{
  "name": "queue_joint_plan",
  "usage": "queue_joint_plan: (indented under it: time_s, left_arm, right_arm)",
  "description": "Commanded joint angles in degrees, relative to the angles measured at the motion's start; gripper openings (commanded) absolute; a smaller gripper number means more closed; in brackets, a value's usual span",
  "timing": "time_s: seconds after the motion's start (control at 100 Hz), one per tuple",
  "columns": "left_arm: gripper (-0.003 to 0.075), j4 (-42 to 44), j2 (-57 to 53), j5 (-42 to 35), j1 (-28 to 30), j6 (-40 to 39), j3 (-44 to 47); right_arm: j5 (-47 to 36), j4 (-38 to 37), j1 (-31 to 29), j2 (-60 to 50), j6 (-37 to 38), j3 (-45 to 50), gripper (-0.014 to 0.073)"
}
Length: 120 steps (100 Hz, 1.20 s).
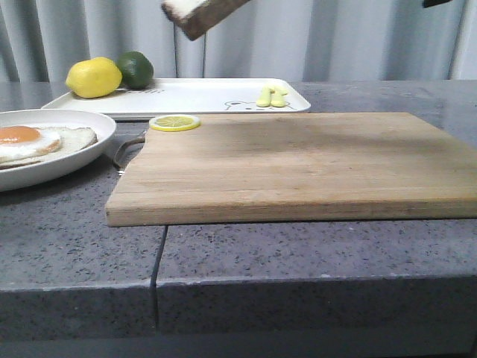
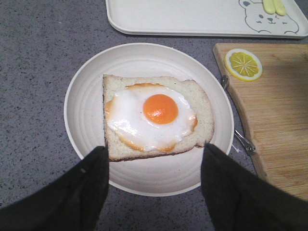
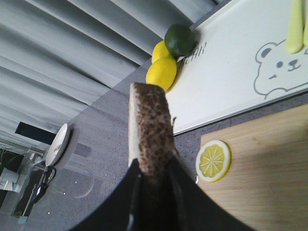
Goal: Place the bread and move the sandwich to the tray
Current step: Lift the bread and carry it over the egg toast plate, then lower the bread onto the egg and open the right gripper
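Observation:
The sandwich, one brown-crusted slice topped with a fried egg, lies on the round white plate at the table's left. My left gripper hovers over the plate's near side, open and empty, its fingers apart on either side of the slice. My right gripper is shut on the bread, held edge-on high above the table; the slice shows at the top of the front view. The white tray with a bear drawing lies at the back.
A large wooden cutting board fills the middle, with a lemon slice on its far left corner and a metal handle on its left edge. A lemon, a lime and a pale yellow item sit on the tray.

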Motion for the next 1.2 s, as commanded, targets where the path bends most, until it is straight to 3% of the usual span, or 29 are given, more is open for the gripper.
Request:
queue_joint_plan:
  time_s: [0.0,0.56,0.87,1.19]
  left_arm:
    - [0.0385,-0.91,-0.08,-3.45,0.07,0.16,-2.05]
    - [0.0385,-0.91,-0.08,-3.45,0.07,0.16,-2.05]
    - [0.0385,-0.91,-0.08,-3.45,0.07,0.16,-2.05]
    - [0.0385,-0.91,-0.08,-3.45,0.07,0.16,-2.05]
  right_arm:
    - [-1.37,4.15,3.75,2.26,-0.70,-5.06,-0.0058]
    - [-7.70,4.15,19.43,25.28,5.35,-25.70,-0.0058]
    - [-10.98,4.15,22.75,32.25,8.86,-32.85,-0.0058]
    - [-13.37,4.09,23.45,35.44,9.62,-33.60,-0.0058]
